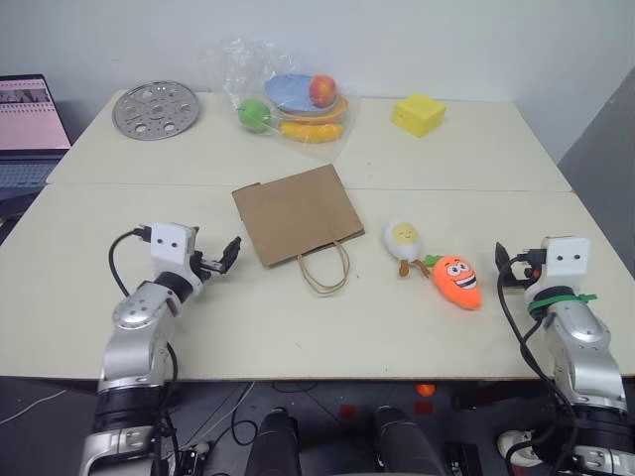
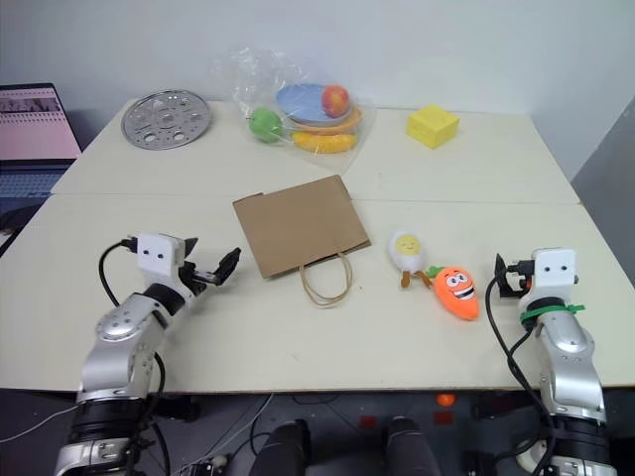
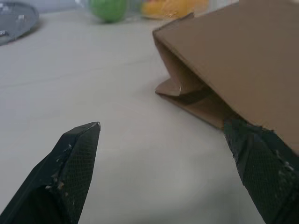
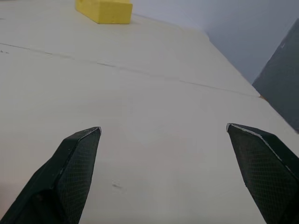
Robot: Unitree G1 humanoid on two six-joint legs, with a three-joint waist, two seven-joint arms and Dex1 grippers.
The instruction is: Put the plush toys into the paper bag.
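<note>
Here: two plush toys (image 1: 434,262), one paper bag (image 1: 296,213), both flat on table (image 1: 298,327).

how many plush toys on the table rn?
2. The egg plush lies to the right of the paper bag; the carrot plush lies just right of the egg, nearer the table's front edge. Both outside the bag; its inside isn't visible.

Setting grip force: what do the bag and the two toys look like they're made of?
Paper bag: matte brown kraft paper, creased folds, thin twisted loop handles. Carrot toy and egg toy: soft plush fabric by their rounded, fuzzy look, probably stuffed.
</note>
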